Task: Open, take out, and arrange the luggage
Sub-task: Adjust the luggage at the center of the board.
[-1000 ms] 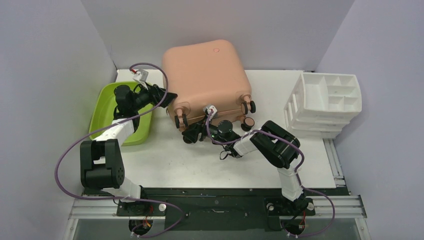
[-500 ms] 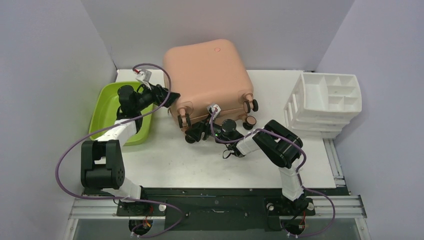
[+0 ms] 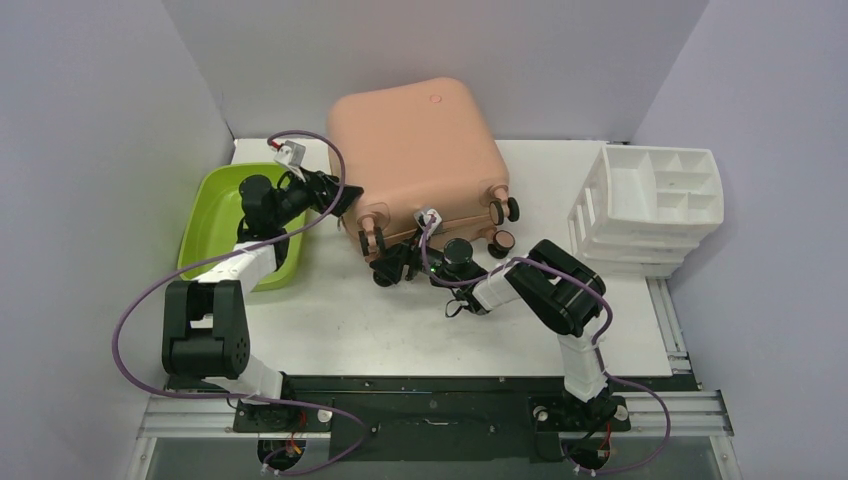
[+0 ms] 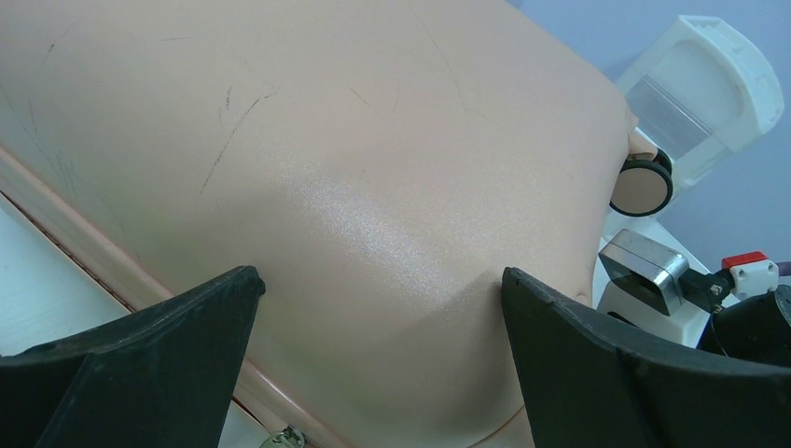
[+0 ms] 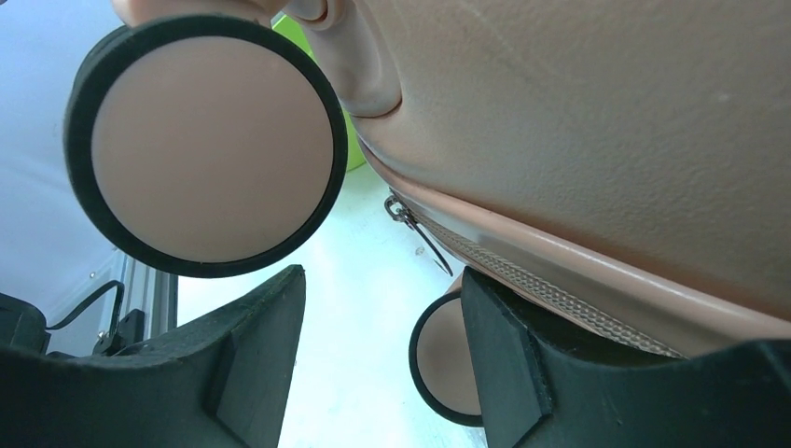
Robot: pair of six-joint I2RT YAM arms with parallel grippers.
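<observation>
Half-parted jaws on your right gripper (image 5: 382,280) hold nothing, with a caster wheel (image 5: 210,145) at the upper left of its view. Your left gripper (image 4: 382,280) gapes wide at the shell's left side; contact is unclear. The luggage (image 3: 420,150) sits closed at upper centre, long axis bottom-to-top, wheels toward the bottom edge, underside hidden.

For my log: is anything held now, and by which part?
Nothing is held: the left gripper is wide open at the luggage shell; the right gripper is open by its zipper edge.
</observation>
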